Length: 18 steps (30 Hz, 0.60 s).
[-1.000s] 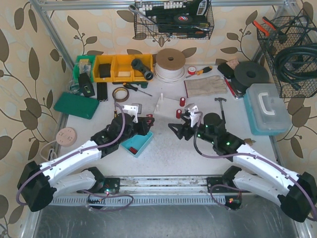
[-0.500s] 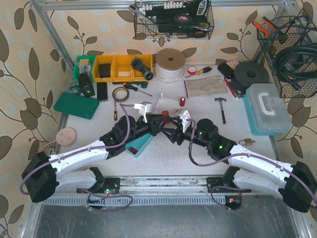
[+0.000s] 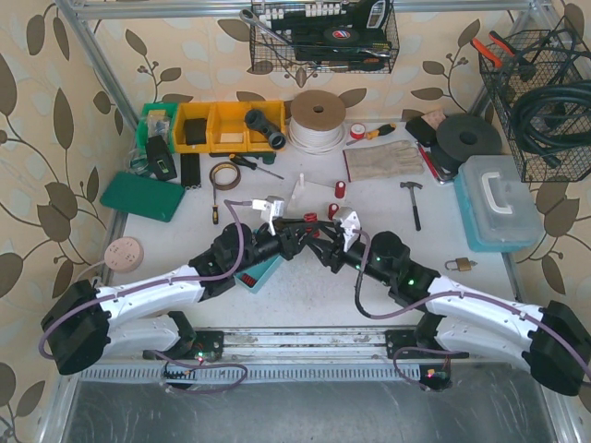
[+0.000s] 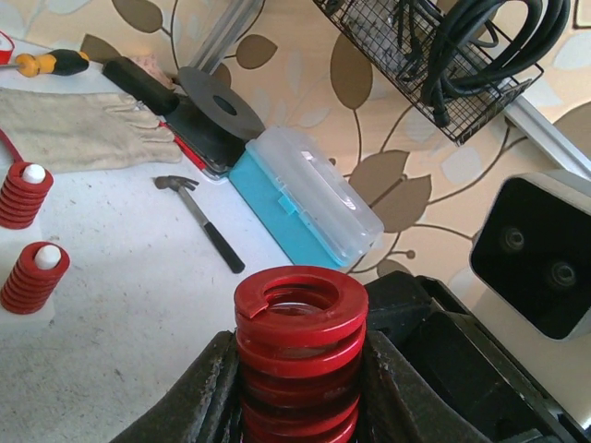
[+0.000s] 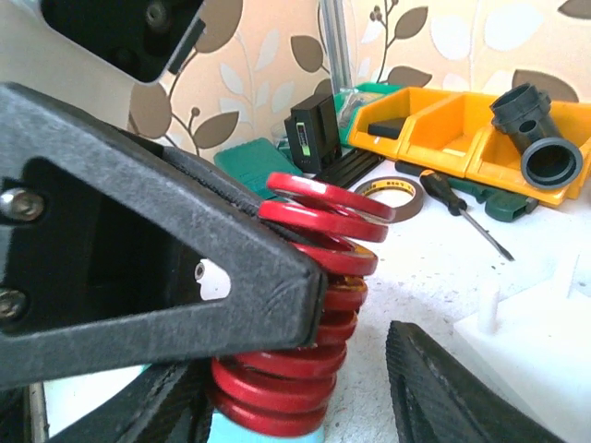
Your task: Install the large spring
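Observation:
The large red spring (image 4: 297, 314) stands upright between my left gripper's black fingers (image 4: 214, 388); my left gripper (image 4: 297, 378) is shut on it. In the top view my left gripper (image 3: 303, 229) holds the spring (image 3: 311, 220) at the table's middle, tip to tip with my right gripper (image 3: 325, 244). In the right wrist view my right gripper (image 5: 305, 406) is open. Its fingers (image 5: 443, 388) stand either side of the spring's (image 5: 319, 277) lower coils, with a gap on the right. Two small red springs (image 4: 23, 189) sit on white pegs of the white base (image 3: 309, 189).
A teal bin (image 3: 257, 272) lies under the left arm. A hammer (image 3: 411, 203), a padlock (image 3: 459, 265) and a blue case (image 3: 499, 203) are at the right. Yellow bins (image 3: 226, 125), a tape ring (image 3: 223, 173) and a screwdriver (image 3: 254, 164) are at the back left.
My left gripper has carried the spring right toward the centre. My right gripper has moved left to meet it and now straddles the spring.

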### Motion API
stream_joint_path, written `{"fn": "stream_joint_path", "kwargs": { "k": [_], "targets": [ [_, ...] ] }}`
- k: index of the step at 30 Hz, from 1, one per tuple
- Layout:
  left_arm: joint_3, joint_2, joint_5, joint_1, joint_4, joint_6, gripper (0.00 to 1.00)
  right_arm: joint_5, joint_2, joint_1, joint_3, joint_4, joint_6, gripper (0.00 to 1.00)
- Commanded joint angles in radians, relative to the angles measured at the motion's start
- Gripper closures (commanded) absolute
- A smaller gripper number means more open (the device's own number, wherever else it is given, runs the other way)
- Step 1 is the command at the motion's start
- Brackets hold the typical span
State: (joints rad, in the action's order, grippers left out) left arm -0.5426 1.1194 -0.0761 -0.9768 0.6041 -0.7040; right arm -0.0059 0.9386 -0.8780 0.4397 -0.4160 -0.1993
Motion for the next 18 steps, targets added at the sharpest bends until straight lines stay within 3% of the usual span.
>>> {"fn": "stream_joint_path", "kwargs": {
  "k": [1, 11, 18],
  "targets": [
    [0.006, 0.011, 0.01, -0.014, 0.143, -0.068, 0.95, 0.062, -0.04, -0.008, -0.064, -0.184, 0.001, 0.49],
    [-0.015, 0.059, 0.025, -0.047, 0.161, -0.071, 0.95, 0.09, 0.02, -0.03, -0.045, -0.258, 0.112, 0.54],
    [-0.01, 0.047, 0.045, -0.06, 0.096, -0.055, 0.92, 0.122, -0.008, -0.032, -0.063, -0.256, 0.147, 0.84]
  ]
}}
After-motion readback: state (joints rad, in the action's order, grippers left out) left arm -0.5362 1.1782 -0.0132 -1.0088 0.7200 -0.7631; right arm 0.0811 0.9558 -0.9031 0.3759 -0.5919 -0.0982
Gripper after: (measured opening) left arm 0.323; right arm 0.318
